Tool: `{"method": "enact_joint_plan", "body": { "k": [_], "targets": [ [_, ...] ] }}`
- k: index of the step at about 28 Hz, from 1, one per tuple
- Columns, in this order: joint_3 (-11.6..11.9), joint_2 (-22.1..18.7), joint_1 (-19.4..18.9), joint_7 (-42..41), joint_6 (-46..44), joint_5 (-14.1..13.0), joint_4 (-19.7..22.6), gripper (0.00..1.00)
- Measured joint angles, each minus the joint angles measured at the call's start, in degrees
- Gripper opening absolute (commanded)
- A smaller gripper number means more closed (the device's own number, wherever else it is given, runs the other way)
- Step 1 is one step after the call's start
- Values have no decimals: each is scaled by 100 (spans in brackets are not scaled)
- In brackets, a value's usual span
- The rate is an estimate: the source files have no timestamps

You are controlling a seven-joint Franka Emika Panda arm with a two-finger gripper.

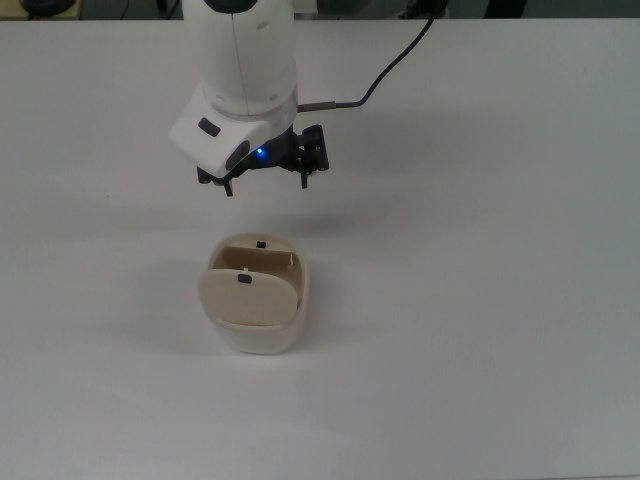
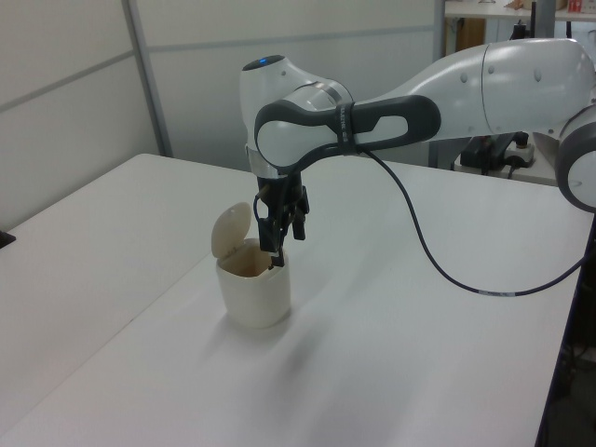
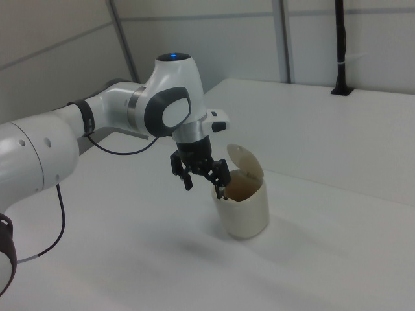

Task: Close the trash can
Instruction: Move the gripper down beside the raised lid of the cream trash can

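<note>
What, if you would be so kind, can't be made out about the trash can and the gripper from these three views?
- Inside of the trash can: the raised lid covers the opening in the top view; in the left and right views only the upper inner walls show.
- Gripper: in the left and right views its tips overlap the can's rim, so the exact gap between them cannot be judged.
- Arm base: cut off by the frame edge in every view.

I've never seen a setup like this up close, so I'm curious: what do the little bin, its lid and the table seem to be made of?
The trash can looks like moulded plastic: cream, smooth, matte, with rounded corners and thin walls. Its raised lid seems the same plastic in a slightly beiger tone, with a small black tab. The table looks like a white matte laminate or coated board; which one is unclear.
</note>
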State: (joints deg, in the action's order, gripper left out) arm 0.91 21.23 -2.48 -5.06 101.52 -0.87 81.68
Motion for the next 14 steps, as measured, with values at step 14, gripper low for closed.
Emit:
{"method": "enact_joint_plan", "body": {
  "k": [14],
  "targets": [
    [185,-103,43,0,16,0,-86,0]
  ]
}}
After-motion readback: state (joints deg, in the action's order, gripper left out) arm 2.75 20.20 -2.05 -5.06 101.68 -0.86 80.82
